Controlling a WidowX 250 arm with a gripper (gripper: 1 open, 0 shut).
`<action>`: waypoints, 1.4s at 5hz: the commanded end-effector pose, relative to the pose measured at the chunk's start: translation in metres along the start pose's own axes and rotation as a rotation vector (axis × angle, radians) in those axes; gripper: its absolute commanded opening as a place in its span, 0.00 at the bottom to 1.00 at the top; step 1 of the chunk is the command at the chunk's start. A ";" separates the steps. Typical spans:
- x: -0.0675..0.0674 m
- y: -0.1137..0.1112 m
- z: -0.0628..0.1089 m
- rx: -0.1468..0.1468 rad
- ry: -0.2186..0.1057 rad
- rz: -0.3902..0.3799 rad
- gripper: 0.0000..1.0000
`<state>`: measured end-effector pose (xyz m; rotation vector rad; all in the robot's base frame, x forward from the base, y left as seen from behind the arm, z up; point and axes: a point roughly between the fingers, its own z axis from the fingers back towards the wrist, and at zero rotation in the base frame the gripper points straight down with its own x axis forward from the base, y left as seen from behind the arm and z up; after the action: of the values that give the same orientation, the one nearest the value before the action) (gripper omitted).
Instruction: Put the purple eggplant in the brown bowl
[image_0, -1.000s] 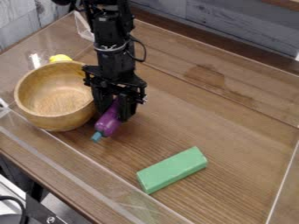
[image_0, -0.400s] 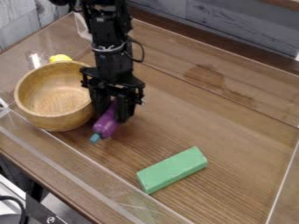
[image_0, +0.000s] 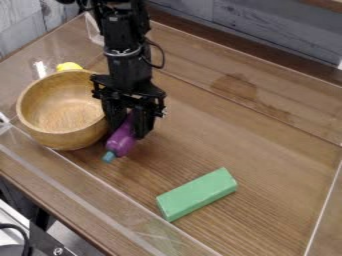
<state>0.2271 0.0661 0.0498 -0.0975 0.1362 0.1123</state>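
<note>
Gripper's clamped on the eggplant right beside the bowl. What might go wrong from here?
1. The gripper holds the glossy purple eggplant near one end, teal stem hanging low; it may slip or swivel on lifting.
2. The thick-walled brown wooden bowl sits very close; a low carry could knock its rim.

We see a brown bowl (image_0: 56, 110) of light wood with visible grain and a soft, matt sheen. At its four o'clock lies the purple eggplant (image_0: 122, 142), glossy smooth plastic with a teal cap. The table (image_0: 254, 110) is brown wood-grain, polished enough to reflect light. The green block (image_0: 197, 193) looks matt and smooth. The gripper (image_0: 134, 122) looks like matt black plastic or metal.
</note>
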 end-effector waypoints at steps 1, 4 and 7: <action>0.002 0.002 0.015 0.010 -0.058 0.011 0.00; 0.000 0.008 0.022 0.004 -0.060 0.030 0.00; 0.004 0.059 0.043 0.018 -0.089 0.070 0.00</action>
<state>0.2266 0.1186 0.0771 -0.0970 0.0902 0.1762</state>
